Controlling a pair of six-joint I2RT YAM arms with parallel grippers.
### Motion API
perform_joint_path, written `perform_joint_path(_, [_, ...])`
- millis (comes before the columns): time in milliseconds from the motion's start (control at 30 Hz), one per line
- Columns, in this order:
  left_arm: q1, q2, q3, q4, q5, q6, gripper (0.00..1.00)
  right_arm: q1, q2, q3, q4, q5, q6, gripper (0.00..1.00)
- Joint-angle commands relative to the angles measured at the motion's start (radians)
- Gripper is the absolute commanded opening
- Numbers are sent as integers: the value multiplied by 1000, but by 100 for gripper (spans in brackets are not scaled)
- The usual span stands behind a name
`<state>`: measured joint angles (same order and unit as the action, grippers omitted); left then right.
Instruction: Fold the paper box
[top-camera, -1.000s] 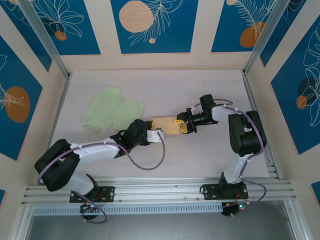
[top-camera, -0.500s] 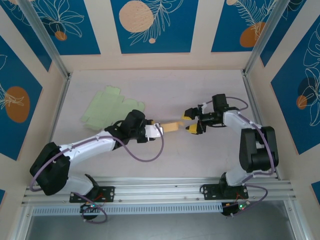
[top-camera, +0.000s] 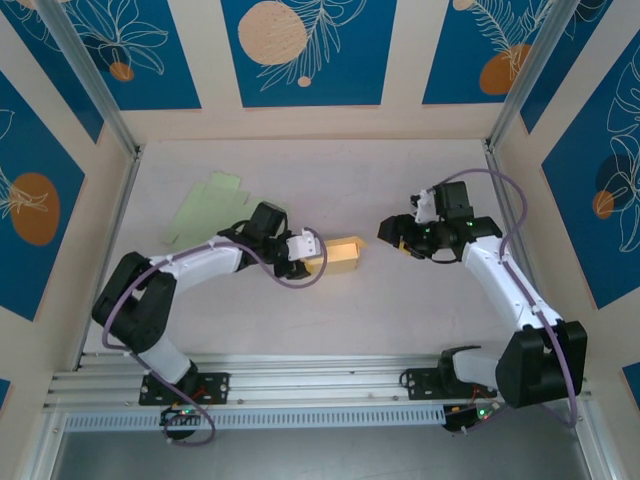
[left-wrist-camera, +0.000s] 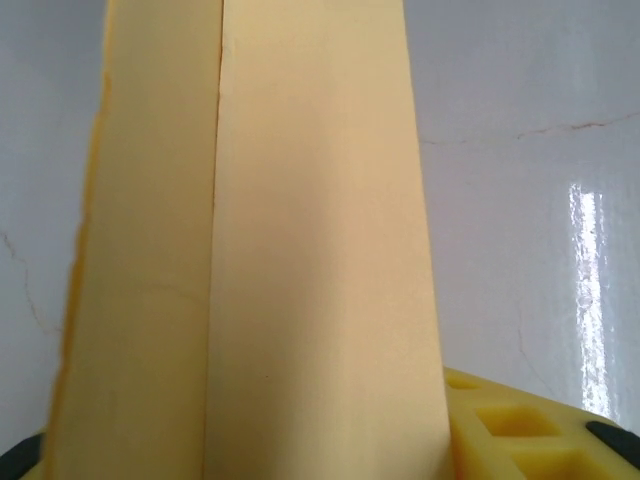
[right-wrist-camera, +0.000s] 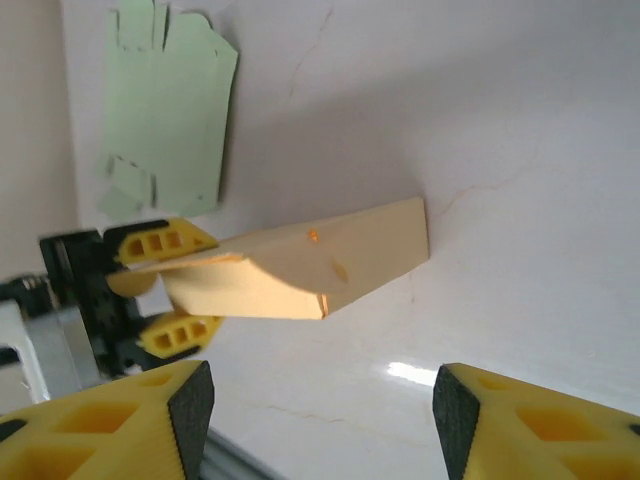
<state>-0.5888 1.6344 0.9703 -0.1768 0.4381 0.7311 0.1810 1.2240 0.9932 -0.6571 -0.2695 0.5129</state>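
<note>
The tan paper box (top-camera: 346, 254) is folded into a long, narrow shape, and my left gripper (top-camera: 312, 256) is shut on its left end, holding it just above the table. In the left wrist view the paper box (left-wrist-camera: 300, 250) runs straight out from between my fingers (left-wrist-camera: 520, 430). My right gripper (top-camera: 393, 232) hangs open a short way to the right of the box, touching nothing. From the right wrist the paper box (right-wrist-camera: 340, 260) sits ahead of my right gripper (right-wrist-camera: 320, 420), with the left gripper's fingers (right-wrist-camera: 160, 245) clamped on its far end.
A flat green box blank (top-camera: 205, 212) lies on the table at the back left, also visible as the green blank (right-wrist-camera: 170, 110) from the right wrist. Patterned walls and metal posts (top-camera: 95, 85) enclose the table on three sides.
My right gripper let go of the box, opened and drew back to the right. The left arm turned the box almost in place, its free end now pointing at the right gripper.
</note>
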Motion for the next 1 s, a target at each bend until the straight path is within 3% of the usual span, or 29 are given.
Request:
perform_joint_path(0, [20,34,53,-67,105,12,48,99,-11,45,-59,226,-144,60])
perform_joint_path(133, [26,61,111,-124,121,23,49,157,0,55,-14,270,-214,58])
perform_joint_path(433, [24,87,132,-137,111,47,52,179,140,131,-1,261,-332,52])
perform_joint_path(633, [26,94,140,-137,96,51,52,215,206,168,-12,259,-353,49])
perform_joint_path(967, [26,105,141,-116,72,41,52,246,246,186,-38,284,-331,37])
